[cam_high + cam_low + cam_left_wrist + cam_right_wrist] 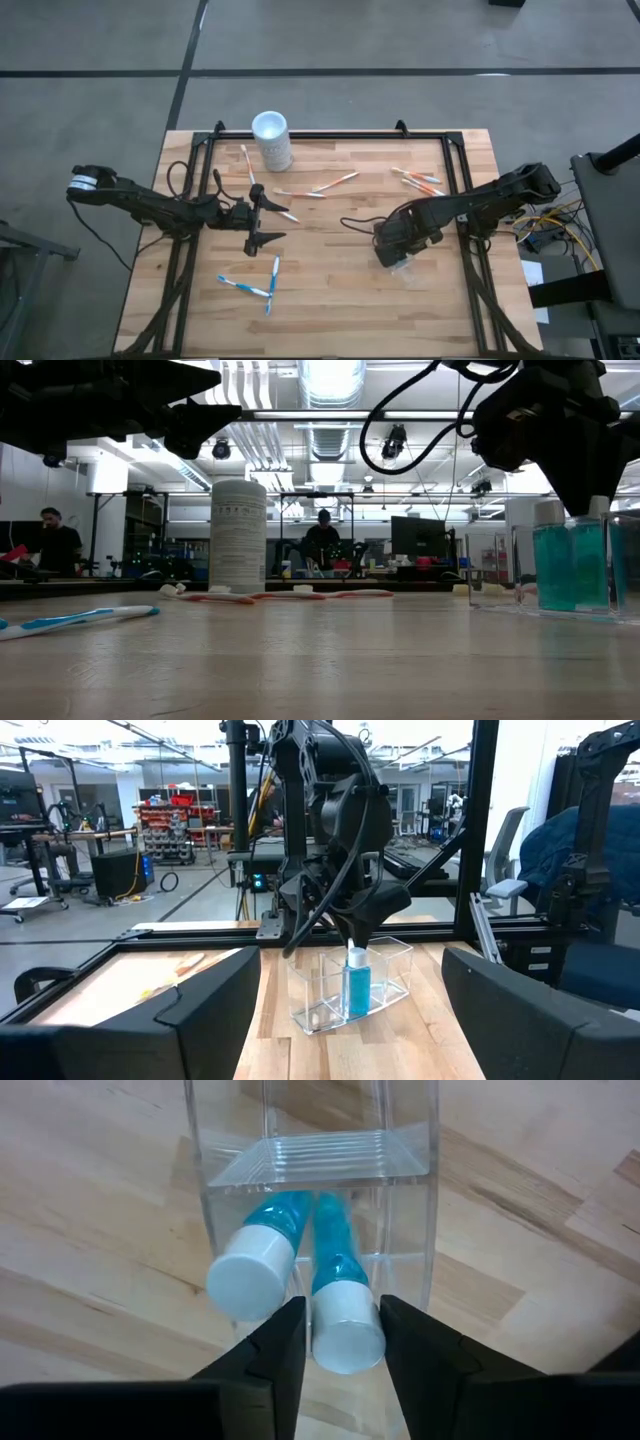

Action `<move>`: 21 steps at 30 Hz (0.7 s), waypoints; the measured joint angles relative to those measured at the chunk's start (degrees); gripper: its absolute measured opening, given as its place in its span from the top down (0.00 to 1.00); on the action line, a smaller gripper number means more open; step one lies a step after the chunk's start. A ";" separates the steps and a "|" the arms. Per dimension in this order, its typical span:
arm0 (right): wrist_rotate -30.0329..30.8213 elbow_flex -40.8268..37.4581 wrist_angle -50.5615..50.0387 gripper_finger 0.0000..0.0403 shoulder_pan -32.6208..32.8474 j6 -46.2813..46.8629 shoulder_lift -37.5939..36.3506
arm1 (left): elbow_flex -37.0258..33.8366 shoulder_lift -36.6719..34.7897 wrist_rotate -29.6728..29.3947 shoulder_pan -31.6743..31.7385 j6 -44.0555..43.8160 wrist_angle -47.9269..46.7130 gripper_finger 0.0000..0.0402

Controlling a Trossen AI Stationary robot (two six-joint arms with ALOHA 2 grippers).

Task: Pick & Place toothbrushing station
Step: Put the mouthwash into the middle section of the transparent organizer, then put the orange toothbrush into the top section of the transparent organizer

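Note:
The toothbrushing station (408, 268) is a clear plastic holder with compartments, standing on the table right of centre. Two blue bottles with white caps stand in it, one (255, 1270) leaning free and one (335, 1270) under my right gripper (343, 1350). That gripper points down from above, partly open around the second bottle's cap. Orange-and-white toothbrushes (335, 182) lie at the far middle and blue-and-white ones (245, 287) near the front left. My left gripper (268, 215) hovers open, left of centre, facing the station (385, 970). My right gripper has the white cap (347, 1330) of one blue bottle between its two fingers (285, 1350), one on each side of it. The fingers come from above, pointing down. The bottle stands inside the station's compartment, its lower end in the holder.
A tall white cup (272, 140) stands at the far edge, left of centre. More orange-and-white toothbrushes (420, 180) lie at the far right. A black frame (330, 135) runs round the table. Bare wood lies between the two grippers.

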 joint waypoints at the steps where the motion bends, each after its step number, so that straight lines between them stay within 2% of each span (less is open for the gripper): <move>1: 0.00 0.00 -0.01 0.67 -0.02 0.03 0.00 | 0.00 0.00 0.02 -0.01 0.01 -0.02 0.21; 21: -0.24 0.00 -0.05 0.54 -0.01 0.23 0.00 | 0.00 -0.02 0.02 -0.01 0.02 -2.30 0.21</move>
